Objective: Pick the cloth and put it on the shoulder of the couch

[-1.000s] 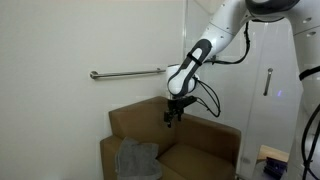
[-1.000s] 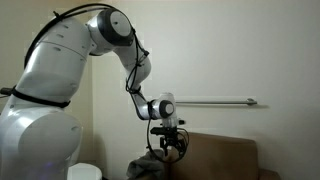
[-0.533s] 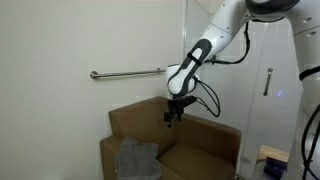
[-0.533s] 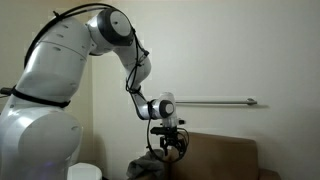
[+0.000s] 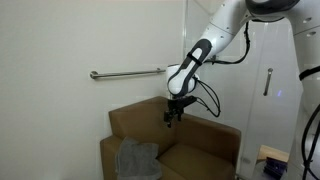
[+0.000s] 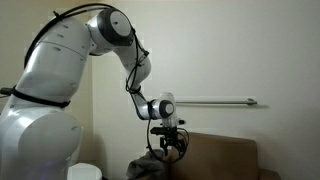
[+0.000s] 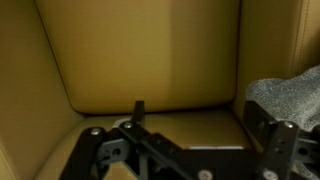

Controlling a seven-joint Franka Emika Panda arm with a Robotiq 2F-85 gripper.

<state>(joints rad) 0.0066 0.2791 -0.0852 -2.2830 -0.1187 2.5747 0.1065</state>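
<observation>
The grey rumpled cloth lies heaped at one side of the brown armchair's seat, low in both exterior views. In the wrist view it shows at the right edge. My gripper hangs open above the seat cushion, beside and above the cloth, with nothing between its dark fingers. It points down at the seat in an exterior view and in the wrist view. The couch's broad padded shoulder runs along the far side of the seat.
A metal grab bar is fixed to the wall above the chair back and also shows in an exterior view. A glass door with a handle stands beside the chair. The chair sits in a corner.
</observation>
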